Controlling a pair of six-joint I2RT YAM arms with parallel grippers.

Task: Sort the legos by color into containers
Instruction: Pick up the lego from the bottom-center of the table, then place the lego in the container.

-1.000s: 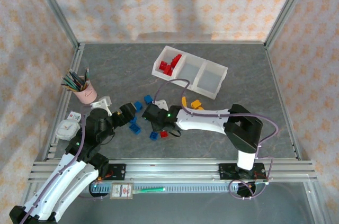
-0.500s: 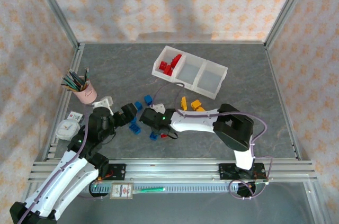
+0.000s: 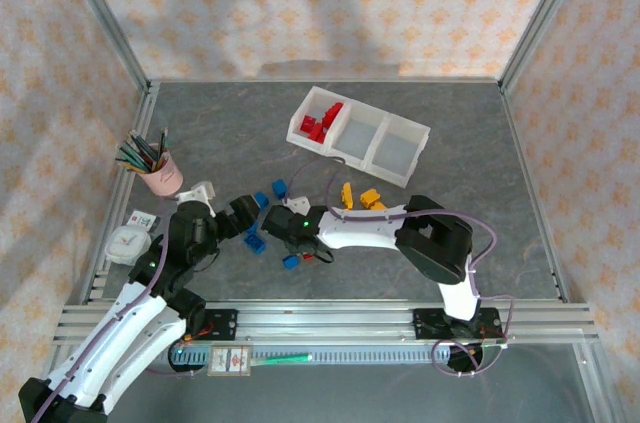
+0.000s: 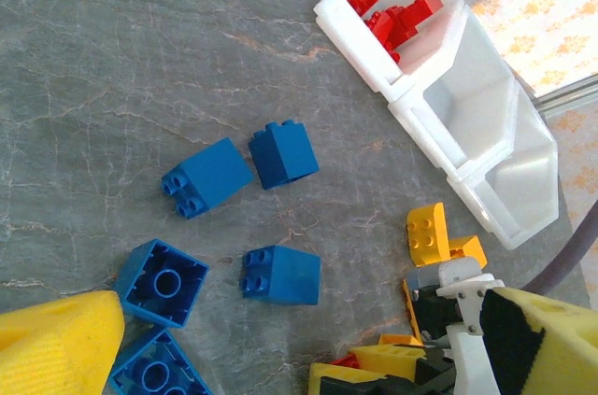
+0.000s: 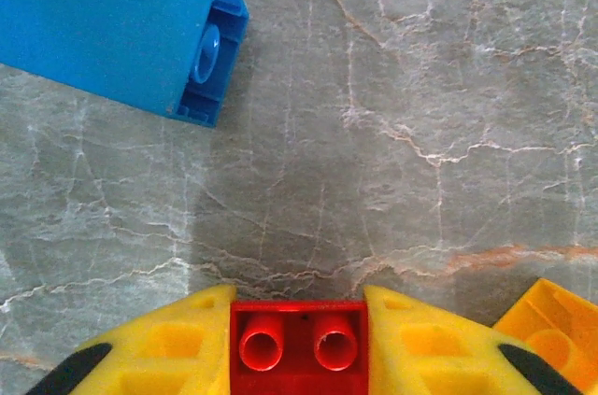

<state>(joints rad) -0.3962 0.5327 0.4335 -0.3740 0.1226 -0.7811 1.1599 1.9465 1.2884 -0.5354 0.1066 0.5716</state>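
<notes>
My right gripper (image 3: pixel 304 246) is low over the table and shut on a red lego (image 5: pixel 299 348), which sits between its yellow fingers (image 5: pixel 159 348). A blue lego (image 5: pixel 112 26) lies just ahead to its left, a yellow one (image 5: pixel 551 339) at its right. My left gripper (image 3: pixel 232 215) hovers open beside several blue legos (image 4: pixel 280 275), nothing between its pads (image 4: pixel 56 344). Three yellow legos (image 3: pixel 371 198) lie behind the right arm. The white three-compartment containers (image 3: pixel 405 128) stand at the back, with red legos (image 3: pixel 322 123) in the left compartment.
A pink pencil cup (image 3: pixel 160 173) and a small white clock (image 3: pixel 127 241) stand at the left edge. Metal rails (image 3: pixel 320 318) run along the near edge, and frame posts rise at the back corners. Open grey tabletop lies right of the tray.
The right gripper's jaws have closed on the red lego. The right arm's elbow has swung left. The left arm has stayed near the blue bricks.
</notes>
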